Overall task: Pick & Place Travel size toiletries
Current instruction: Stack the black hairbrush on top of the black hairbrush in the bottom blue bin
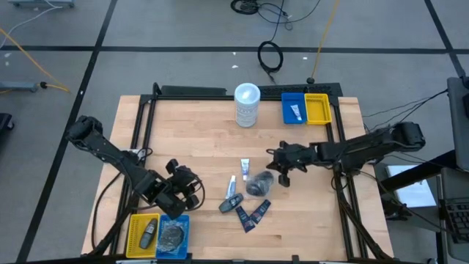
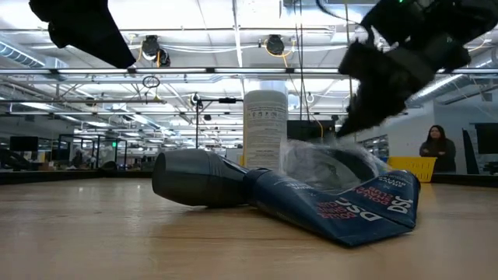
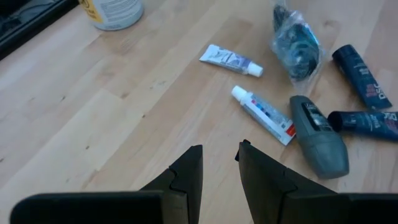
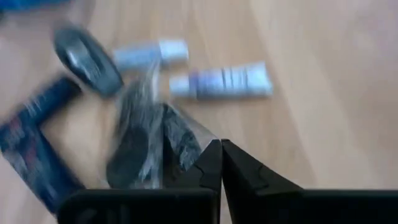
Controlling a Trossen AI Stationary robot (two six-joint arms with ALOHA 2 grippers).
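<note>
The toiletries lie loose mid-table: two white tubes [image 1: 245, 168] [image 1: 231, 184], a dark grey mini bottle [image 1: 231, 203], two navy sachets [image 1: 256, 213] [image 1: 244, 218] and a round dark clear-wrapped bundle [image 1: 258, 183]. My right gripper [image 1: 281, 176] is shut at the bundle's right side, low over the table. My left gripper [image 1: 183, 187] hovers open and empty left of the items, just beyond the near bins; its wrist view shows the tubes [image 3: 264, 115], bottle [image 3: 320, 137] and bundle [image 3: 296, 40] ahead of it. My right gripper [image 4: 221, 155] is shut on a corner of the bundle's clear wrap [image 4: 198, 132], which tapers into the fingertips. The fingers slant down from the table's right side. The dark bundle [image 4: 134, 149] lies on the table beside the sachets [image 2: 350, 206].
A tall white canister [image 1: 247, 104] stands at the far edge beside a blue bin [image 1: 294, 108] holding a white tube and a yellow bin [image 1: 318, 108]. At the near left, a yellow bin [image 1: 143, 233] holds a grey bottle and a blue bin [image 1: 174, 233] a dark bundle. A person [image 2: 438, 152] stands far behind.
</note>
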